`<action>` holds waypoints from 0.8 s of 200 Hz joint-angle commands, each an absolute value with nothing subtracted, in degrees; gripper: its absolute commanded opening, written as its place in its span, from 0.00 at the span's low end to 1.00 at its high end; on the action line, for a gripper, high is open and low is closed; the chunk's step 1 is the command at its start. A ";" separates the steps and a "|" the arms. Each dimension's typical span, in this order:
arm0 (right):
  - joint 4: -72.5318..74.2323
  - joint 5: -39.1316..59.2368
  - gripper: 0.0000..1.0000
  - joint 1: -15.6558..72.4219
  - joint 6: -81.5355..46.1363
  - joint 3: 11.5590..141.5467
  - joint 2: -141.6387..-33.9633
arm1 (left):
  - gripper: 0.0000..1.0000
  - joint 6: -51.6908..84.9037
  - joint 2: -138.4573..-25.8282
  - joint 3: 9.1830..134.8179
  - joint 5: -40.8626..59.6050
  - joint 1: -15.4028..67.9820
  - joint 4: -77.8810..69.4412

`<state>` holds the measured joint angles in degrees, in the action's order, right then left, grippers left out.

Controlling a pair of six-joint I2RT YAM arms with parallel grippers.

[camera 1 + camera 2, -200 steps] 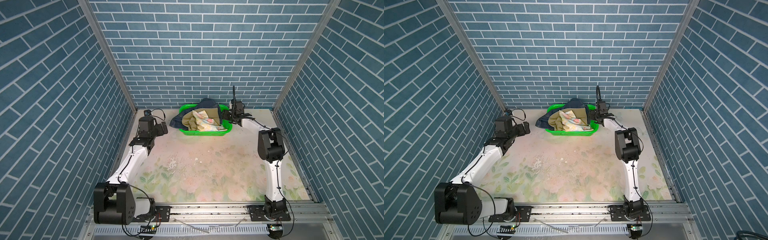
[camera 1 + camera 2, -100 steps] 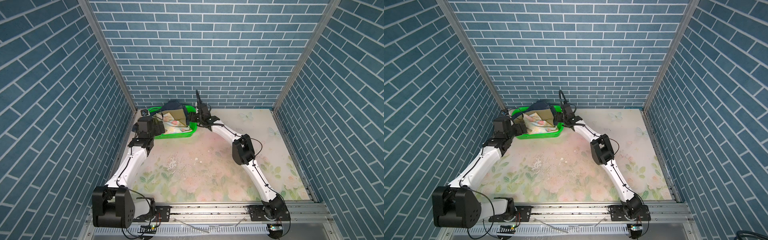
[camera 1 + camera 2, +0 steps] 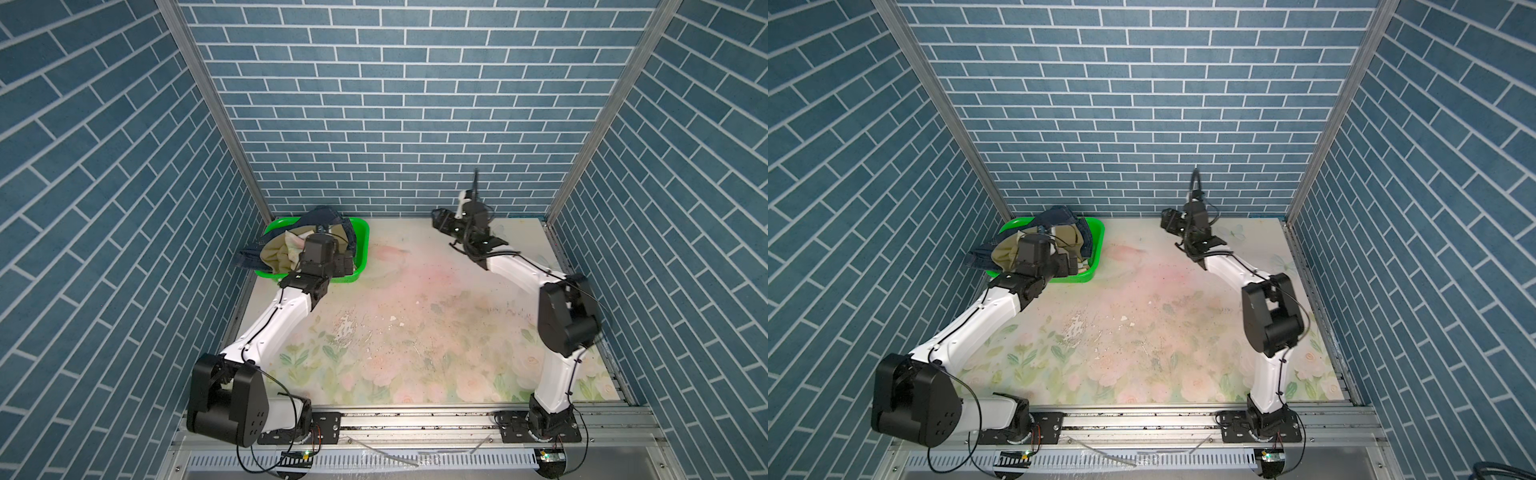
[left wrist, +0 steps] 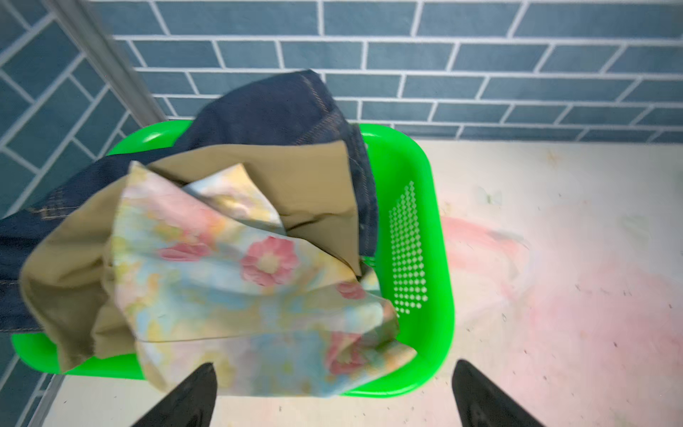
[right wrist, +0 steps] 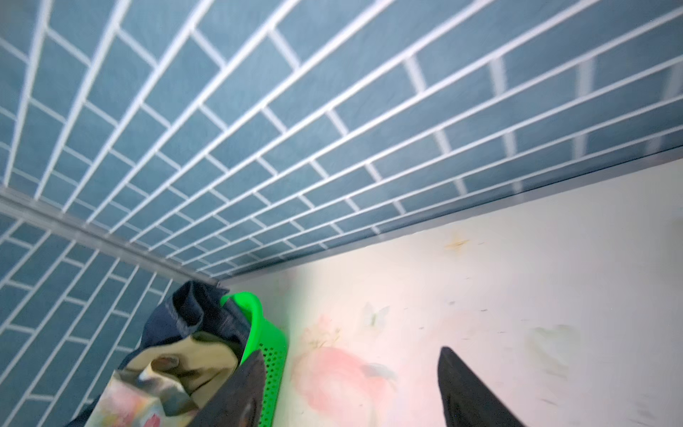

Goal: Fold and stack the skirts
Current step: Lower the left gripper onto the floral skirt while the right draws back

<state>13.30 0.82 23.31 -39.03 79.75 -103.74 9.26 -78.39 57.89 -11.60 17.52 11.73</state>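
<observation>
Fingers (image 4: 184,401) spread on both, left gripper (image 4: 333,366) facing skirts (image 4: 258,258) in basket (image 4: 439,258), right gripper (image 5: 351,353) apart, empty

floral skirt (image 4: 236,281), khaki skirt (image 4: 310,185), denim skirt (image 4: 266,114), green basket (image 4: 414,155)

This is a robotics lab test cell. Blue brick-patterned wall panels (image 3: 395,104) framed by bare aluminium corner posts (image 3: 217,112) box in a worn floral-printed tabletop (image 3: 415,316). Two white-and-black robot arms (image 3: 274,328) stand bolted to a slotted aluminium rail (image 3: 415,428) along its front edge, their cables exposed.
</observation>
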 commanded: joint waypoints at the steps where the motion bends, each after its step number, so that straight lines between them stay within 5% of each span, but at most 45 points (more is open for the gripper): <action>1: 13.40 0.93 0.73 23.16 -35.14 71.21 -95.32 | 0.99 6.43 -81.32 60.47 -16.78 22.72 16.62; 74: 6.10 -1.08 0.73 22.06 -25.73 58.61 -76.30 | 0.96 7.38 -98.05 71.02 -23.62 28.21 21.96; 160: 3.66 -1.21 0.72 22.11 -23.64 54.33 -68.60 | 0.94 5.30 -107.55 78.30 -27.89 23.95 24.87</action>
